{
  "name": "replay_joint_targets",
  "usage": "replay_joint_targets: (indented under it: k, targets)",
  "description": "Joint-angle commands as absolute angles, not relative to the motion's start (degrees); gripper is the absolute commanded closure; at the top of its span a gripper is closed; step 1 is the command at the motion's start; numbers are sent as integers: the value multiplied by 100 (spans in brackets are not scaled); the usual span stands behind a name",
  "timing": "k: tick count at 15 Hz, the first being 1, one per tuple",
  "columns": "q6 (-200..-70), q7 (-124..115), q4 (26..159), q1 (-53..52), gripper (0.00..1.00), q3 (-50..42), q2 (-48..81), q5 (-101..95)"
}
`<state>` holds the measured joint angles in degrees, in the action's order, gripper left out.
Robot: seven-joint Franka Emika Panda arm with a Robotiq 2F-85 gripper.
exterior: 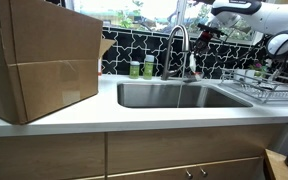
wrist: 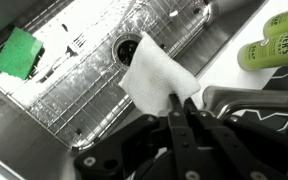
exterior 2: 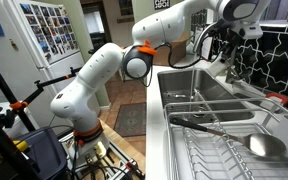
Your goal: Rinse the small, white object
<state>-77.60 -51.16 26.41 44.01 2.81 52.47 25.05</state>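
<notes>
We see the pincer pinching the small, white object over the steel sink. In the wrist view its dark fingers are closed on the pale piece's lower edge. The object hangs above the wire grid on the basin floor, just beside the round drain. A green sponge lies on the same grid, well apart from the drain, toward a far corner. In an exterior view the white arm reaches down from above toward the chrome faucet. Two green bottles stand upright just beside the faucet at the back of the table. A large cardboard box sits on the table next to the sink, and a wire dish rack stands on the opposite side. From this distance we can just make out the object itself in one exterior view, but we cannot make it out with certainty in the other.
</notes>
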Motion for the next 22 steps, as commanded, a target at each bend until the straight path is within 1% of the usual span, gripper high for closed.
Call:
replay_joint_targets:
  k: [1,7,14,22]
  targets:
    - [-7706,-5727,2534,4546,98,632,5558,3032]
    - [-7379,-6102,2543,4575,98,1059,5812,3598]
    - [-6490,-6414,2560,4481,98,1000,5906,3667]
    - [-6638,-6946,2498,4536,98,931,5946,3669]
